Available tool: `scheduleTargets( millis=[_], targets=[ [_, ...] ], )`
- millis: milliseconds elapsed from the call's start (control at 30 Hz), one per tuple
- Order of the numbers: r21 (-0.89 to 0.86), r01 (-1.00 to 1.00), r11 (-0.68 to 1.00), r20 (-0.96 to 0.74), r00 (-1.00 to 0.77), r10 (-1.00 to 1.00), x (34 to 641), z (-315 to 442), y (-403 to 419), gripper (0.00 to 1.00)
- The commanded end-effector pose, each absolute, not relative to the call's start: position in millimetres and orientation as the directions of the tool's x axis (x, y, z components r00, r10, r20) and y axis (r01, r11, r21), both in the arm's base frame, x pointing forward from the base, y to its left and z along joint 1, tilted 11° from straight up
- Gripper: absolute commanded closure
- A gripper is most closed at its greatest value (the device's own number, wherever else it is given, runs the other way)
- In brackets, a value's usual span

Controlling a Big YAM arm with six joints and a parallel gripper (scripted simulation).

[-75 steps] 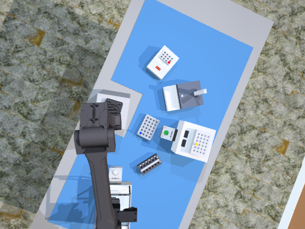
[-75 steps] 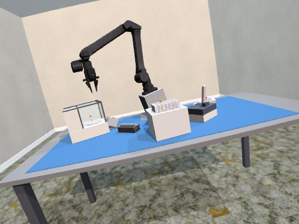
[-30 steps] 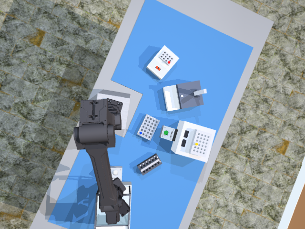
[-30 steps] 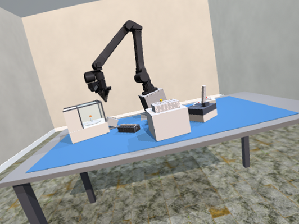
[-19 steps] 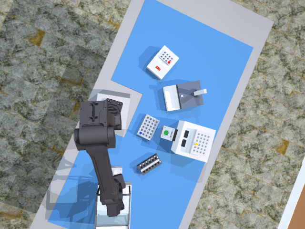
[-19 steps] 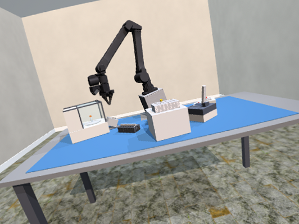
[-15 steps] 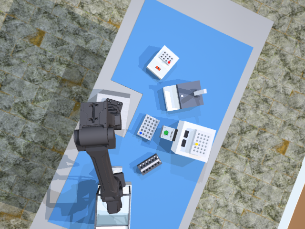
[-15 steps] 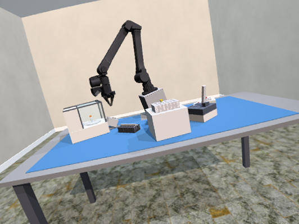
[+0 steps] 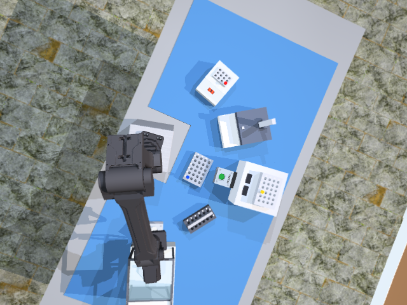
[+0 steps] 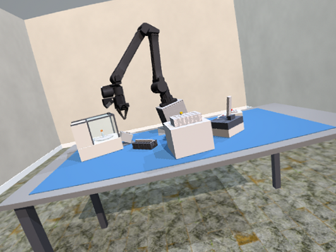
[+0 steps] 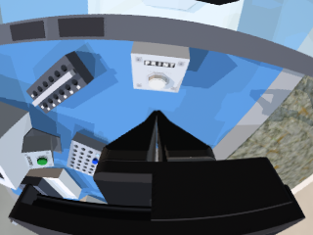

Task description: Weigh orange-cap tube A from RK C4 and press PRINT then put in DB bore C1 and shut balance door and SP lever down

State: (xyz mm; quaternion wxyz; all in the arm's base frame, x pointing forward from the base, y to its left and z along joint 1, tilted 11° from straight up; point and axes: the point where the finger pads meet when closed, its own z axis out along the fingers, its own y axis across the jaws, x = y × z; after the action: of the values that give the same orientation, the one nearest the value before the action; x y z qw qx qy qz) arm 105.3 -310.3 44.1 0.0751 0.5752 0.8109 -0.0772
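My gripper (image 10: 124, 117) (image 11: 156, 116) is shut and empty, with its tips together in the air near the balance's front. In the wrist view the white PRINT key (image 11: 157, 80) is just beyond the tips. Tube A (image 10: 102, 131) stands upright, orange cap up, on the pan inside the balance (image 10: 101, 150) (image 9: 128, 282). The balance's top pane looks shut, though the arm hides part of it. I cannot see the green lamp lit. The dry block (image 9: 215, 98) holds a red-capped tube. The SP lever (image 9: 268, 122) (image 10: 229, 106) stands up.
The rack (image 9: 191, 164) holds a blue-capped tube (image 9: 187, 176). The magnet block (image 9: 199, 218) (image 10: 144, 144) lies between the balance and the mixer (image 9: 236, 197) (image 10: 190, 139), which holds a yellow-capped tube (image 9: 262, 192) (image 10: 181, 113). A green button (image 9: 221, 176) is at the mixer's front.
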Motion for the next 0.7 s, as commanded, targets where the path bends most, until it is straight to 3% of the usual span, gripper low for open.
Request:
scheduleTargets(
  millis=[0, 300, 667],
  targets=[
    [-0.037, 0.953, 0.300, -0.315, -0.296, 0.902, 108, 49, -307, 1.00],
    [-0.023, 0.967, 0.255, -0.580, -0.220, 0.784, 105, 45, -293, 1.00],
    [-0.012, 0.971, 0.237, -0.680, -0.182, 0.711, 101, 41, -279, 1.00]
  ],
)
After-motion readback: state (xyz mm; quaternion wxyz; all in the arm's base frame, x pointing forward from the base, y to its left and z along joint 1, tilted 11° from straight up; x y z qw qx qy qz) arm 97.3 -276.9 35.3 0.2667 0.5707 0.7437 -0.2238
